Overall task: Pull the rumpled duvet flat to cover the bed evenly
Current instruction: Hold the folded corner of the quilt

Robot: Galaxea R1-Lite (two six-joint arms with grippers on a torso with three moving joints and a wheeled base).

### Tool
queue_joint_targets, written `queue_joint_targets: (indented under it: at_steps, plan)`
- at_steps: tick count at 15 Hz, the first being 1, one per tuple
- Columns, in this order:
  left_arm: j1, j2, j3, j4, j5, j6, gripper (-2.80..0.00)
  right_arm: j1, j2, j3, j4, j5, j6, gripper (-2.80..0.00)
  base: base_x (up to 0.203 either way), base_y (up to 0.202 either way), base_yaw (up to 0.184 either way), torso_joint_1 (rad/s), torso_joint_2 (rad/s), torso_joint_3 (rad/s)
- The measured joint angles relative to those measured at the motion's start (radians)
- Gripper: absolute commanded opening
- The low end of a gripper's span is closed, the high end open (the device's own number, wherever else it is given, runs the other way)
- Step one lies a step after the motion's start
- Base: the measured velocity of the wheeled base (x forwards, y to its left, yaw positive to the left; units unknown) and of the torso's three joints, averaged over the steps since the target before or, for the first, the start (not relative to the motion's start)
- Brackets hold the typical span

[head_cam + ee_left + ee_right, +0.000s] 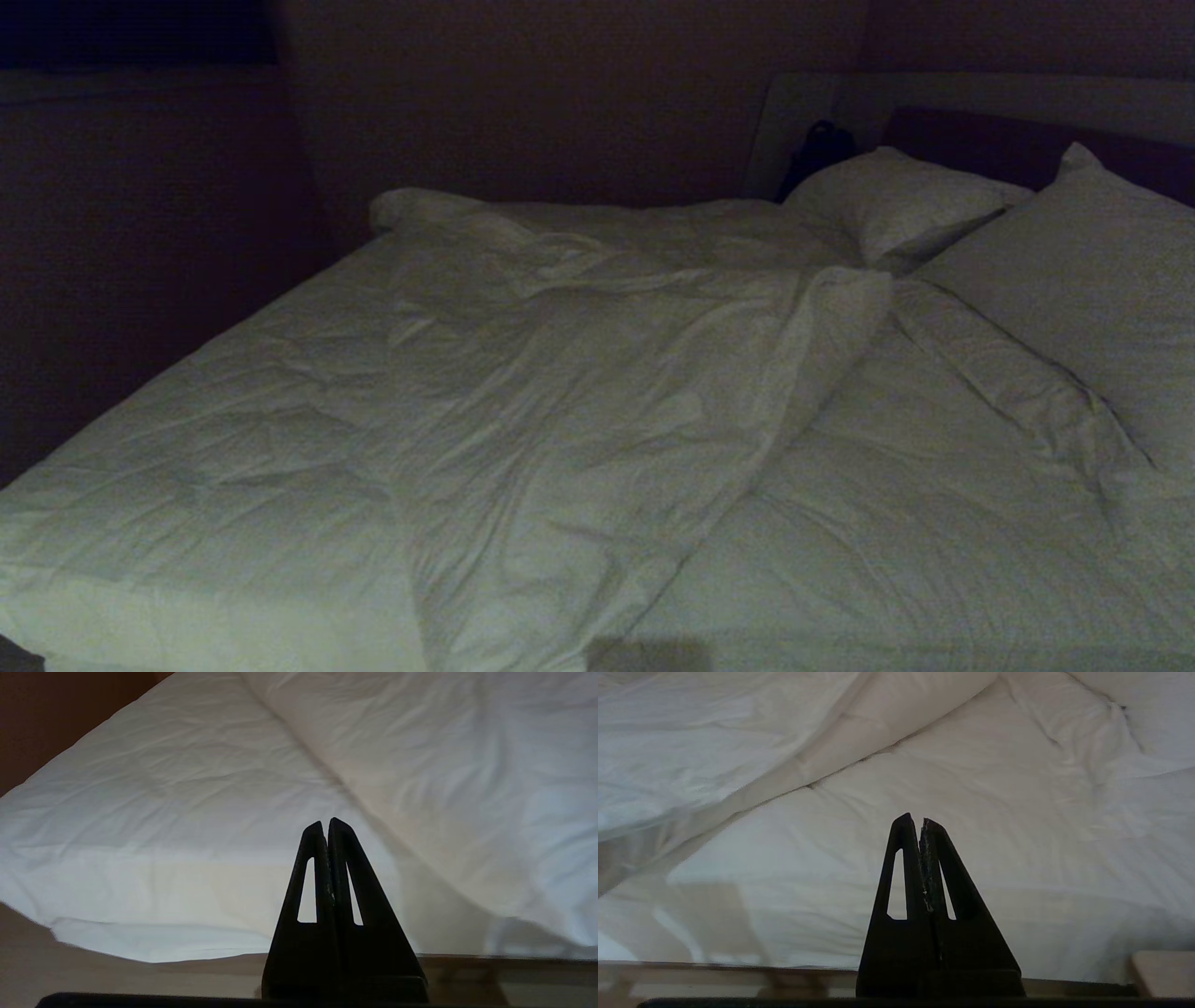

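1. Bed (644, 658): wide, seen from its near long side; headboard (990, 149) at far right.
2. Duvet (579, 411): lies on the bed, rumpled. One portion is folded back over itself, making a thick diagonal ridge from the near edge up toward the pillows; the fold's edge (822, 345) ends near the far pillow.
3. Left half of the duvet: fairly flat, with soft creases, reaching the left end of the bed.
4. Right of the ridge: a lower, smoother white layer; sheet or duvet cannot be told apart here.
5. Pillows: two at the right end, far pillow (896, 201) and near pillow (1092, 280), both uncovered.
6. Left gripper (325, 823): fingers pressed together, holding nothing, off the near edge of the bed, clear of the cloth.
7. Right gripper (915, 820): fingers likewise together, empty, also short of the near edge.
8. Progress, judged: none of the pulling done. Left to do: grasp the folded-back edge, draw it out toward the right, and level the cover across the bed.
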Motion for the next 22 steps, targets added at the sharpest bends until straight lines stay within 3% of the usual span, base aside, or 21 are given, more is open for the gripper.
queue_joint_targets:
  at_steps: [22]
  plan:
    - [0.0,0.0,0.001,-0.002,0.004,-0.025,-2.8,0.0,0.0,0.0,0.0,0.001,-0.001,-2.8,0.0,-0.004,0.0,0.0,0.0,0.0]
